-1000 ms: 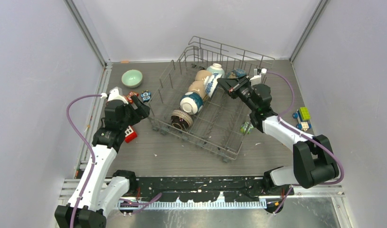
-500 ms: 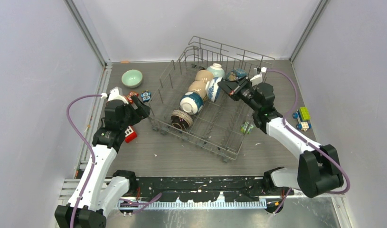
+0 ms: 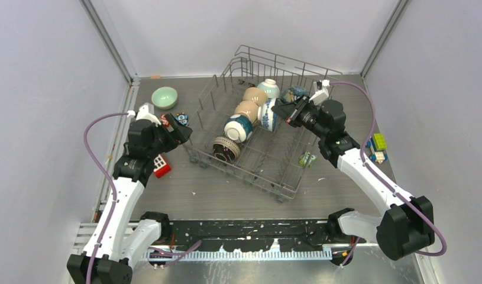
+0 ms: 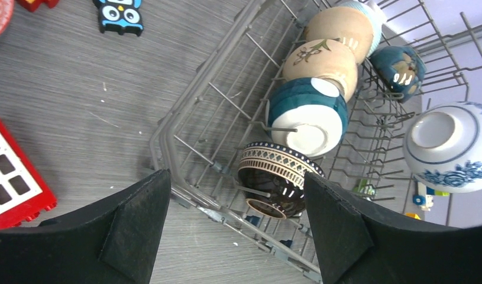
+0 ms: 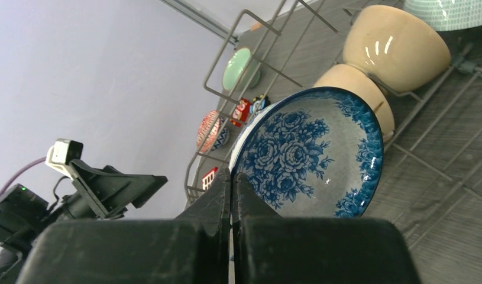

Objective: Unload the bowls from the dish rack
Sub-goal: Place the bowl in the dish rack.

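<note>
The grey wire dish rack [image 3: 285,177] sits mid-table. A row of bowls leans in it: dark brown ribbed [image 3: 226,148], white-teal [image 3: 238,127], two tan ones [image 3: 248,108] and a pale green one [image 3: 269,87]. A dark blue bowl [image 3: 296,92] is at the back. My right gripper [image 5: 231,177] is shut on the rim of the blue-white patterned bowl [image 5: 309,154], holding it clear of the row over the rack. My left gripper [image 4: 235,177] hangs open above the rack's near-left corner, nothing between its fingers. A mint green bowl [image 3: 164,97] rests on the table, far left.
A red block with white squares [image 3: 161,167] and a small owl figure [image 3: 180,119] lie left of the rack, with a red-patterned bowl [image 5: 210,130] near them. A green toy [image 3: 306,158] and coloured bricks [image 3: 377,145] lie to the right.
My right gripper has turned the blue-white bowl a little, the arm swinging right. The left gripper has shifted slightly back.
</note>
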